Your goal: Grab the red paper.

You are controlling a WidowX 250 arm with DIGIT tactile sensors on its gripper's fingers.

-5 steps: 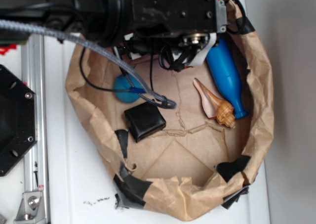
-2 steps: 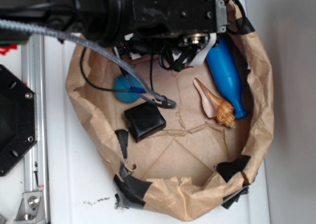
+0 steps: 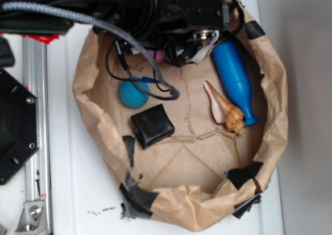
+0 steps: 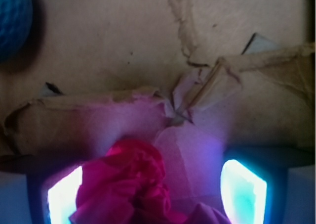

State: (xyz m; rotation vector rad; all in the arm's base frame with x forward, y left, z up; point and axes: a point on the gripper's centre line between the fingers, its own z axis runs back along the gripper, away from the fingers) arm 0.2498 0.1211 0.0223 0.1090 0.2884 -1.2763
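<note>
The closing step looks to be in hand: in the wrist view, the crumpled wad of bright red paper point(image 4: 129, 184) is sitting low in the frame between the gripper point(image 4: 157, 197)'s two glowing fingers point(image 4: 244, 192), which are standing apart, the wad nearer the left one. Next, they need to close squarely on it. The black arm point(image 3: 155, 7) is reaching down at the top of the exterior view, into the crumpled brown paper bag point(image 3: 270, 136), hiding the wad there.

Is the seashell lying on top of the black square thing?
No, the seashell lies apart from the black pad, beside the blue bottle.
</note>
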